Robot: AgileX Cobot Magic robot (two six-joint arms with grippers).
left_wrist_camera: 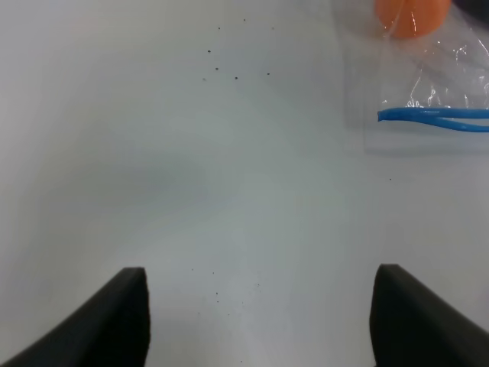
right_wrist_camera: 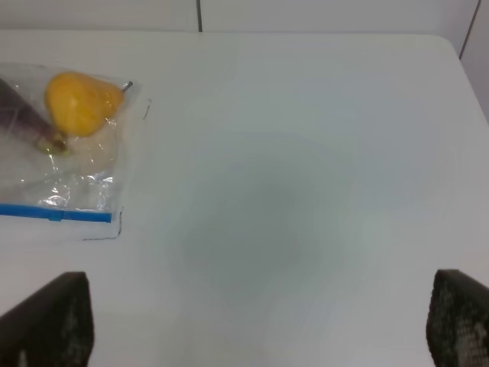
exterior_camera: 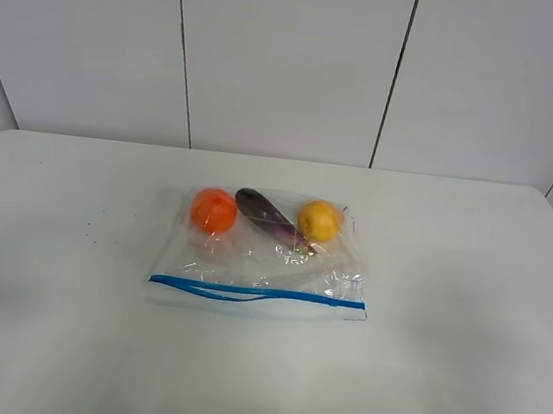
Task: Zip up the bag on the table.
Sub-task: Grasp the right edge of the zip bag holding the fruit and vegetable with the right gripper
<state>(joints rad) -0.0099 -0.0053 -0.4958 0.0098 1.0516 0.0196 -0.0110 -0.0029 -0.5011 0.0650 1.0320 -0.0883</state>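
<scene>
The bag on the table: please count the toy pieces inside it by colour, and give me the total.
orange toy fruit: 1
purple toy vegetable: 1
yellow toy fruit: 1
Total inside the bag: 3
</scene>
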